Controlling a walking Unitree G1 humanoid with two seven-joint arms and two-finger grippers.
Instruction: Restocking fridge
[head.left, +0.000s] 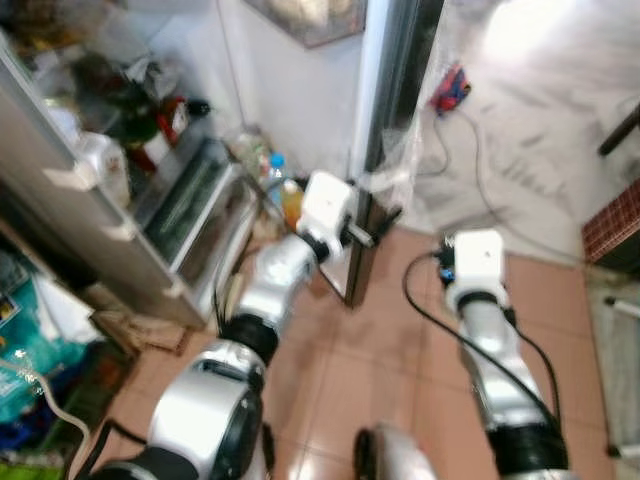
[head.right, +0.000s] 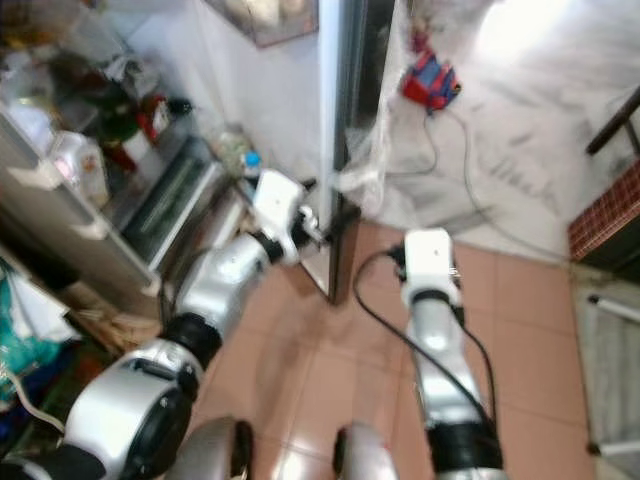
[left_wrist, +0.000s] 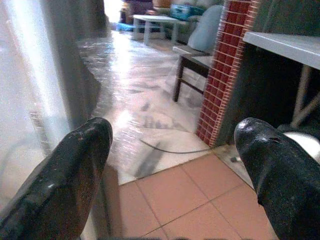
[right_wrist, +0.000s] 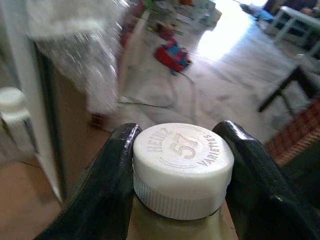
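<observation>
My right gripper (right_wrist: 182, 145) is shut on the neck of a sauce bottle (right_wrist: 183, 170) with a white Heinz cap and pale contents. From the head, the right arm (head.left: 478, 262) reaches forward over the tiled floor. My left gripper (left_wrist: 175, 165) is open with nothing between its fingers. It sits at the edge of a tall dark door panel (head.left: 392, 110), and its fingers (head.left: 372, 235) point past that edge. To the left stands the open fridge (head.left: 110, 200), with crowded shelves and a drawer. An orange-filled bottle (head.left: 291, 203) stands low beside the left wrist.
A red and blue object (head.left: 450, 90) and a cable (head.left: 480, 170) lie on the pale floor beyond the panel. A red brick-patterned counter (head.left: 615, 222) stands at the right. Cyan bags (head.left: 30, 360) sit at lower left. A chair (left_wrist: 192, 65) stands beyond the counter.
</observation>
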